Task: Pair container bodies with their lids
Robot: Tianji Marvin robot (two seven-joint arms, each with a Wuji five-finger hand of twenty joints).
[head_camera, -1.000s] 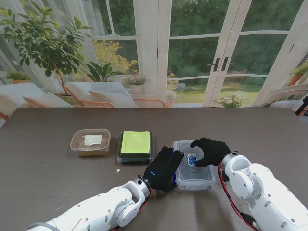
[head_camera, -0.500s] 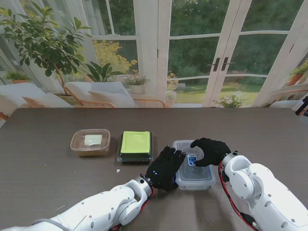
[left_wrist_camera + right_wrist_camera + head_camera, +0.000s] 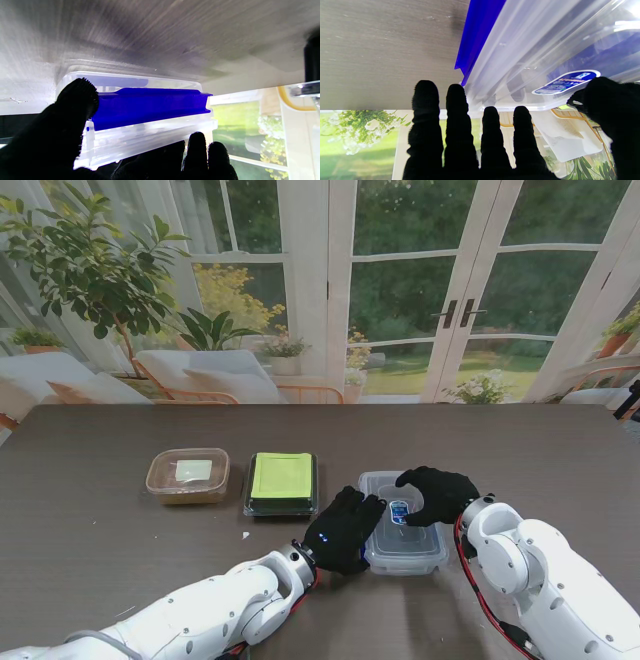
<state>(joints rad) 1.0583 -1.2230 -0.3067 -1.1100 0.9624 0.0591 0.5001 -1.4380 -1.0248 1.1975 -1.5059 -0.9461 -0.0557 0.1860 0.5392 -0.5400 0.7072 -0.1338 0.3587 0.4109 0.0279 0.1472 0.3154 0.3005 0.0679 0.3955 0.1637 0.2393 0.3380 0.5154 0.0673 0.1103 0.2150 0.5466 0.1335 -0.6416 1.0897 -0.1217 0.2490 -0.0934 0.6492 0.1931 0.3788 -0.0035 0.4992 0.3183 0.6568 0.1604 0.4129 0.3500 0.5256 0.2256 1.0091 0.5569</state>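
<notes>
— Where's the clear box?
— Around the middle of the surface, lid on. Left hand is at its left side; right hand presses fingers and thumb on the lid.

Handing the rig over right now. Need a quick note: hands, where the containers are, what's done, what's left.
Left hand: fingers on the left side of the clear container with blue clips, by the blue clip.
Right hand: resting on that container's lid, not clearly gripping.
Amber container and black container with green lid sit lidded to the left, untouched.
Done: all three lids look on.
Left: whether the clips are latched can't be told; check.
</notes>
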